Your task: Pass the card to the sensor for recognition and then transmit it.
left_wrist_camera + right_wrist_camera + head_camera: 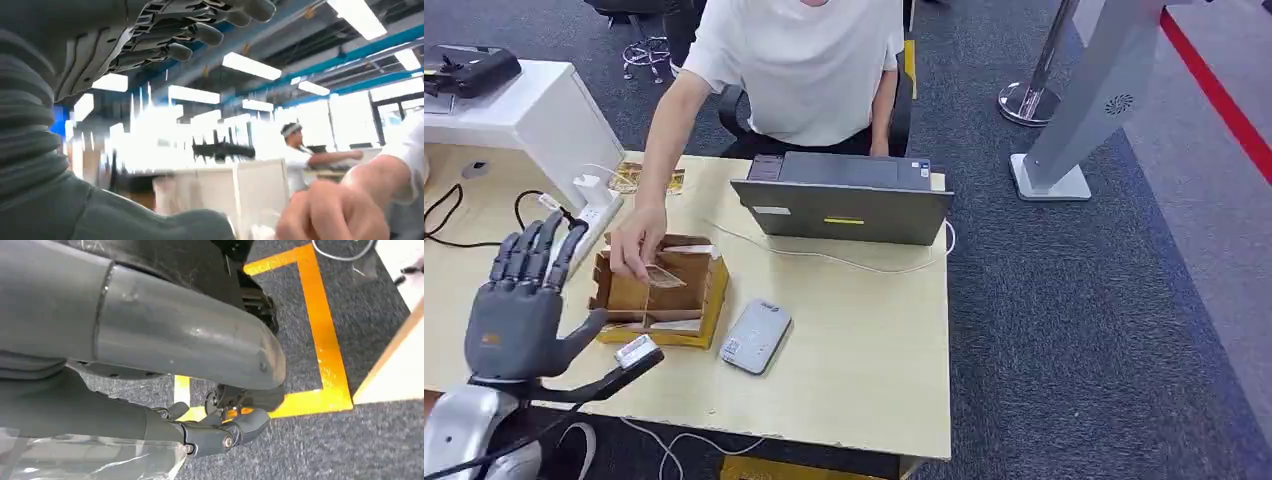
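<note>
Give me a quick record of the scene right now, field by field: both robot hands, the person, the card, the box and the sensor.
left hand: the left hand is raised over the table's near left edge, fingers spread, holding nothing
right hand: the right hand hangs low above the carpet, fingers curled, nothing visibly held
person: the person's hand reaches into the cardboard box
card: the clear card is pinched by the person, inside the box
sensor: the grey sensor lies flat beside the box
laptop: the laptop is open at the far edge

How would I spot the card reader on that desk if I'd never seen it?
Find the pale wooden desk with the grey laptop. In front of the laptop, toward the robot, just right of the open cardboard box, lies the card reader: a flat, light grey slab with rounded corners, the only such thing there.
</note>
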### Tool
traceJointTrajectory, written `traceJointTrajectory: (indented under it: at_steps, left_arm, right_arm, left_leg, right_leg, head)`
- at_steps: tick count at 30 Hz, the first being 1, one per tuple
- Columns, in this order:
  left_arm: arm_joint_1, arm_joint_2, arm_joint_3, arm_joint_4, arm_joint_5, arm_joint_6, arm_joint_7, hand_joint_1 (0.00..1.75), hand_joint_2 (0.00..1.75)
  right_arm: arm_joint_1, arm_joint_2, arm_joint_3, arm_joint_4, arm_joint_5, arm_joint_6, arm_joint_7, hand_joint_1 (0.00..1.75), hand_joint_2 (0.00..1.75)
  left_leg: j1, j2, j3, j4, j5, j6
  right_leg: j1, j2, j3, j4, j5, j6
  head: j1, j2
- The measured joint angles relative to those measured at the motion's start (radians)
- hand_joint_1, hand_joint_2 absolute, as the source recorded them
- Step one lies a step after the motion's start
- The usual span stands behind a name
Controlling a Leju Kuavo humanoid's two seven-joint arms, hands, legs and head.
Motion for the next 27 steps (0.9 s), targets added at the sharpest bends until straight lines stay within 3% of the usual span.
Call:
traceJointTrajectory:
  at_steps: [2, 4, 5, 6, 9, 15, 16, 20, 22, 23, 25, 26, 27]
  left_arm:
    - [0.038, -0.067, 0.184, -0.046, 0.304, -0.097, -0.140, 0.00, 1.75]
    - [0.039, -0.085, 0.244, -0.054, 0.381, -0.139, -0.180, 0.00, 1.75]
    - [0.028, -0.123, 0.392, -0.063, 0.520, -0.247, -0.251, 0.00, 1.75]
    - [-0.010, -0.175, 0.617, -0.062, 0.676, -0.373, -0.292, 0.00, 1.75]
    - [-0.061, -0.226, 0.831, -0.024, 0.837, -0.405, -0.270, 0.00, 1.75]
    - [-0.141, -0.263, 1.094, 0.236, 1.091, -0.302, -0.239, 0.00, 1.75]
    - [-0.150, -0.266, 1.123, 0.300, 1.129, -0.282, -0.242, 0.00, 0.00]
    - [-0.183, -0.265, 1.209, 0.623, 1.211, -0.157, -0.325, 0.00, 0.00]
    - [-0.196, -0.250, 1.232, 0.794, 1.260, -0.149, -0.361, 0.00, 0.00]
    - [-0.201, -0.241, 1.238, 0.890, 1.276, -0.138, -0.377, 0.00, 1.75]
    - [-0.211, -0.228, 1.247, 1.059, 1.299, -0.136, -0.385, 0.00, 1.75]
    - [-0.215, -0.226, 1.251, 1.143, 1.311, -0.145, -0.385, 0.00, 1.75]
    - [-0.218, -0.226, 1.251, 1.209, 1.317, -0.150, -0.383, 0.00, 1.75]
  right_arm:
    - [0.004, 0.000, -0.024, 0.000, 0.000, -0.009, -0.008, 0.00, 0.00]
    - [0.005, 0.000, -0.031, 0.000, 0.000, -0.010, -0.011, 0.00, 0.00]
    - [0.005, -0.001, -0.043, 0.000, 0.000, -0.014, -0.015, 0.00, 0.00]
    - [0.005, -0.002, -0.055, 0.000, 0.000, -0.022, -0.022, 0.00, 0.00]
    - [0.005, -0.006, -0.074, 0.000, 0.000, -0.026, -0.030, 0.00, 0.00]
    - [0.002, -0.016, -0.087, 0.000, 0.000, -0.065, -0.011, 0.00, 0.00]
    - [0.001, -0.018, -0.091, 0.000, 0.000, -0.074, 0.001, 0.00, 0.00]
    - [-0.001, -0.024, -0.099, 0.000, 0.000, -0.119, 0.073, 0.00, 0.00]
    - [-0.002, -0.026, -0.099, 0.000, 0.000, -0.148, 0.118, 0.00, 0.00]
    - [-0.004, -0.027, -0.099, 0.000, 0.000, -0.161, 0.146, 0.00, 0.00]
    - [-0.007, -0.029, -0.097, 0.000, 0.000, -0.178, 0.190, 0.00, 0.00]
    - [-0.008, -0.030, -0.097, 0.000, 0.000, -0.182, 0.207, 0.00, 1.75]
    - [-0.009, -0.031, -0.097, 0.000, 0.000, -0.186, 0.217, 0.00, 1.75]
  left_leg:
    - [0.001, -0.001, 0.000, 0.000, 0.000, 0.000]
    - [0.001, -0.001, 0.000, 0.000, 0.000, 0.000]
    - [0.001, -0.001, 0.001, 0.000, 0.000, 0.000]
    - [0.002, -0.001, 0.001, 0.000, -0.001, -0.001]
    - [0.001, -0.001, 0.001, -0.001, 0.000, -0.001]
    - [0.001, -0.002, 0.002, -0.001, -0.001, -0.001]
    - [0.001, -0.002, 0.002, -0.001, -0.001, -0.001]
    - [0.000, -0.002, 0.002, -0.001, -0.001, -0.001]
    - [0.000, -0.004, 0.002, -0.001, -0.001, -0.001]
    - [0.000, -0.004, 0.002, -0.001, -0.001, -0.001]
    - [0.000, -0.004, 0.002, -0.001, -0.001, -0.001]
    - [-0.001, -0.004, 0.002, -0.001, 0.000, -0.001]
    - [-0.001, -0.004, 0.002, -0.001, 0.000, -0.001]
  right_leg:
    - [0.001, -0.001, 0.000, 0.000, -0.001, -0.001]
    - [0.001, -0.001, 0.000, 0.000, -0.002, -0.001]
    - [0.001, -0.002, -0.001, 0.000, -0.002, -0.002]
    - [0.001, -0.002, -0.001, 0.001, -0.003, -0.003]
    - [0.001, -0.003, 0.000, 0.001, -0.003, -0.003]
    - [0.001, -0.004, 0.001, 0.001, -0.003, -0.003]
    - [0.001, -0.004, 0.001, 0.001, -0.003, -0.003]
    - [0.000, -0.004, 0.001, 0.000, -0.003, -0.003]
    - [0.000, -0.006, 0.001, 0.000, -0.003, -0.002]
    - [0.000, -0.006, 0.001, 0.000, -0.003, -0.002]
    - [0.000, -0.006, 0.002, 0.000, -0.003, -0.002]
    - [0.000, -0.006, 0.002, 0.000, -0.003, -0.002]
    - [-0.001, -0.006, 0.002, 0.000, -0.003, -0.002]
  head:
    - [0.000, 0.000]
    - [0.000, 0.000]
    - [0.000, 0.000]
    - [-0.001, 0.000]
    - [0.000, 0.000]
    - [0.000, 0.000]
    - [0.000, 0.000]
    - [-0.001, 0.000]
    - [-0.001, 0.000]
    - [0.001, 0.000]
    - [-0.001, 0.000]
    - [0.000, 0.000]
    - [0.000, 0.000]
